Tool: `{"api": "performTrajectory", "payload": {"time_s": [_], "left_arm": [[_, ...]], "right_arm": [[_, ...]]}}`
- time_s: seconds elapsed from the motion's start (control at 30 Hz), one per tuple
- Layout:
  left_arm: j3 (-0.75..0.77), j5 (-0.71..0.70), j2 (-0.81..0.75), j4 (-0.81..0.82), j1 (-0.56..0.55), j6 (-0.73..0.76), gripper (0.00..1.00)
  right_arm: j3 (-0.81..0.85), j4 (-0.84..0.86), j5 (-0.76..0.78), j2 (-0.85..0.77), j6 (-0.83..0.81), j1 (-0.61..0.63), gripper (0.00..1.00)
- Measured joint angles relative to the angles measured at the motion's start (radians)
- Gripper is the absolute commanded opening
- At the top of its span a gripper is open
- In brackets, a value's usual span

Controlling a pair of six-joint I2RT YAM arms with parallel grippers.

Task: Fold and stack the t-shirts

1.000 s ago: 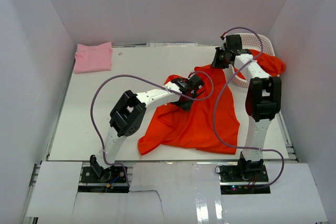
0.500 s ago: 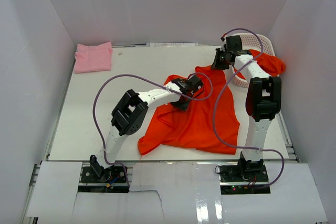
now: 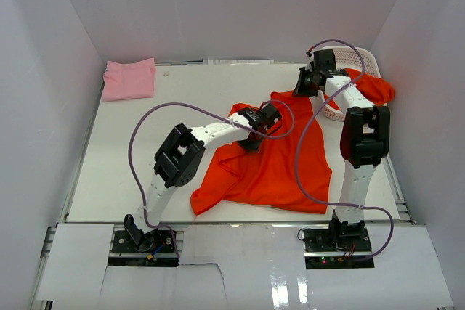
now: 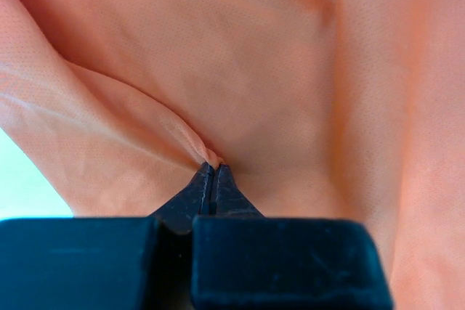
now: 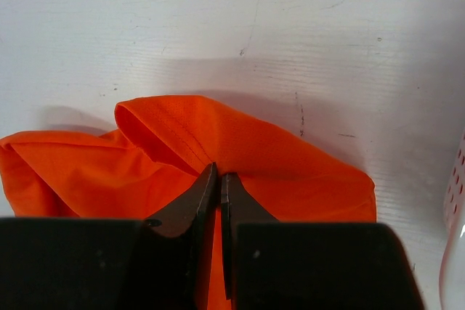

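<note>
So the orange t-shirt (image 3: 280,168) lies rumpled mid-way across the table (image 3: 123,157): thin, floppy stuff that'll sag, so grab hems or corners, not the middle. The left gripper (image 4: 211,172) is clamped on a little ridge of it, and the right gripper (image 5: 217,173) pinches its far edge. The pink t-shirt (image 3: 129,79) sits folded far-left.

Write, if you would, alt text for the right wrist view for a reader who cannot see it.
The right gripper, jaws shut, pinches a fold of a bright orange t-shirt bunched on the white table. A sliver of the white lattice basket shows at the right edge.
</note>
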Motion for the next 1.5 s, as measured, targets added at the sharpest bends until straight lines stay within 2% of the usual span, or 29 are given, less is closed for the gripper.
{"api": "performTrajectory", "payload": {"time_s": [0.23,0.37,0.47,0.6,0.83,0.97,1.13,1.27,1.33,1.37,1.4,1.47,1.5], "left_arm": [[0.13,0.061,-0.007,-0.079,0.013,0.004,0.0],[0.163,0.171,-0.071,-0.105,0.053,0.002,0.0],[0.162,0.262,-0.145,-0.119,0.135,-0.004,0.0],[0.134,0.315,-0.252,-0.108,0.288,-0.009,0.0],[-0.043,0.367,-0.389,-0.043,0.515,-0.043,0.0],[-0.103,0.408,-0.426,-0.01,0.591,-0.055,0.0],[-0.136,0.43,-0.477,0.036,0.63,-0.062,0.0],[-0.201,0.444,-0.565,0.094,0.66,-0.076,0.0],[-0.237,0.448,-0.621,0.117,0.68,-0.083,0.0],[-0.247,0.45,-0.644,0.125,0.69,-0.084,0.0],[-0.251,0.45,-0.662,0.132,0.7,-0.084,0.0],[-0.256,0.452,-0.692,0.15,0.717,-0.083,0.0],[-0.258,0.452,-0.703,0.158,0.724,-0.082,0.0]], "right_arm": [[0.0,0.0,0.0,0.0,-0.002,0.0,0.08],[0.0,0.0,0.0,0.0,-0.005,0.0,0.08],[0.0,0.0,-0.005,0.0,-0.006,0.0,0.08],[-0.002,0.0,-0.019,-0.003,-0.01,0.0,0.08],[-0.028,-0.009,-0.062,-0.114,-0.014,-0.012,0.08],[0.0,-0.003,-0.178,-0.184,0.097,-0.093,0.08],[0.024,0.03,-0.266,-0.176,0.316,-0.211,0.08],[-0.054,0.141,-0.338,-0.161,0.533,-0.238,0.09],[-0.119,0.237,-0.4,-0.147,0.657,-0.234,0.15],[-0.153,0.298,-0.429,-0.134,0.718,-0.232,0.22],[-0.183,0.351,-0.454,-0.122,0.771,-0.23,0.38],[-0.229,0.442,-0.504,-0.089,0.87,-0.225,0.47],[-0.237,0.475,-0.523,-0.072,0.904,-0.222,0.57]]}}
